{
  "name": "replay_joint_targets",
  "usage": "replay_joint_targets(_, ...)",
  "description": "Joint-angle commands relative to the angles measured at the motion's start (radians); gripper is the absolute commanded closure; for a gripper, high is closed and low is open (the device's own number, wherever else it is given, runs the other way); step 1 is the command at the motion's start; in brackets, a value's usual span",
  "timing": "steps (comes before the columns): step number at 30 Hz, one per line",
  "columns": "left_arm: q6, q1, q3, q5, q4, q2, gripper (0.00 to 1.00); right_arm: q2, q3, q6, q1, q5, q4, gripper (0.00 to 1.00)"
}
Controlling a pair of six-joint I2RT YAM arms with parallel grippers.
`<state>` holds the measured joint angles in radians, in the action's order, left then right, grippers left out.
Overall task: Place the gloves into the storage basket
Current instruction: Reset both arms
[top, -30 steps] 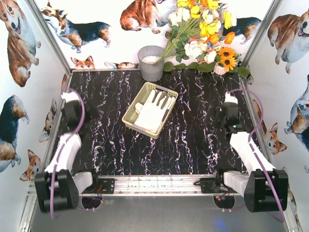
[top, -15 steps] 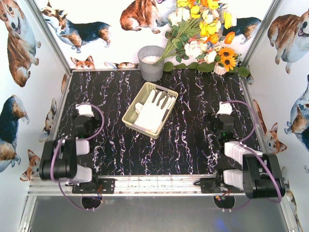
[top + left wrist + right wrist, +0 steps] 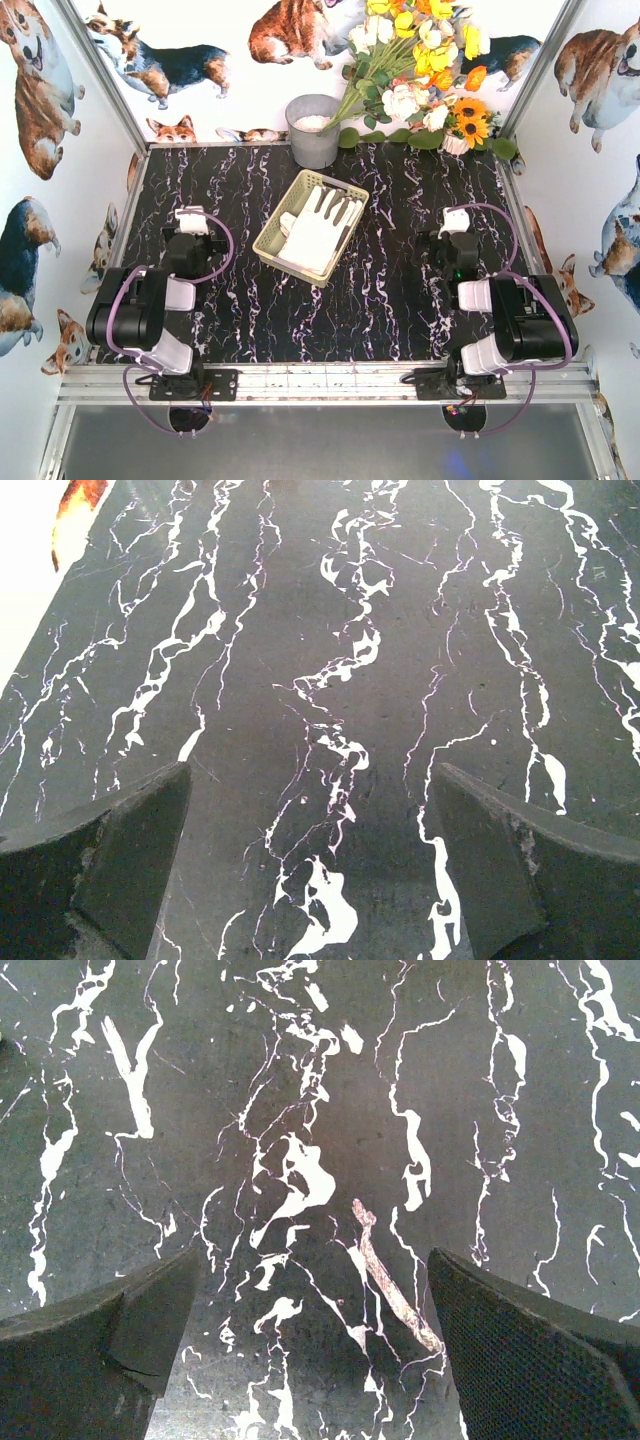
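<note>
A: What is seen, largest first?

B: The black marbled table (image 3: 400,290) fills the middle of the top view. The left arm (image 3: 135,320) and the right arm (image 3: 515,320) are folded low at the lower left and lower right. The storage basket (image 3: 268,240) is set at an angle just above the centre, and the gloves (image 3: 318,228) are laid inside it, fingers towards the upper right. No glove is seen on the bare table.

A: And the jaws?

B: The left gripper (image 3: 312,770) is held wide apart over bare marble, nothing between its fingers. The same is seen of the right gripper (image 3: 314,1252).

A: Which step is judged to be in hand?

B: The task looks done, and a return to rest is judged to be under way. It is done well if both arms are kept well apart from the basket, so that its rim is not nudged, and if the jaws are left apart so nothing is pinched or dragged. The glove fingers near the far rim should be checked, since it cannot be told whether they hang over it.

A: What is changed from a second ago?

B: Both arms were then stretched further up the left and right sides; now they are drawn down and folded. The basket and gloves are unmoved
</note>
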<state>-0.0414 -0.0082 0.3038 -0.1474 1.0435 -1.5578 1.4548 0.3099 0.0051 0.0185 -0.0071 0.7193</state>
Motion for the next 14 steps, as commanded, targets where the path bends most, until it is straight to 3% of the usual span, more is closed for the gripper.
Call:
replay_joint_targets(1,0.002,-0.004,0.011,-0.031,0.038,0.002,0.0,-0.013,0.029,-0.011,-0.005,0.006,0.08,0.0)
replay_joint_targets(3,0.002,-0.005,0.01,-0.03,0.04,0.001,0.0,0.014,0.006,-0.01,-0.005,0.005,0.162,0.0)
replay_joint_targets(6,0.002,-0.006,0.01,-0.031,0.039,0.001,0.0,0.003,0.036,-0.004,-0.005,0.015,0.083,0.0)
replay_joint_targets(14,0.003,-0.005,0.011,-0.029,0.037,0.002,0.0,0.007,0.017,-0.008,0.0,0.021,0.127,0.0)
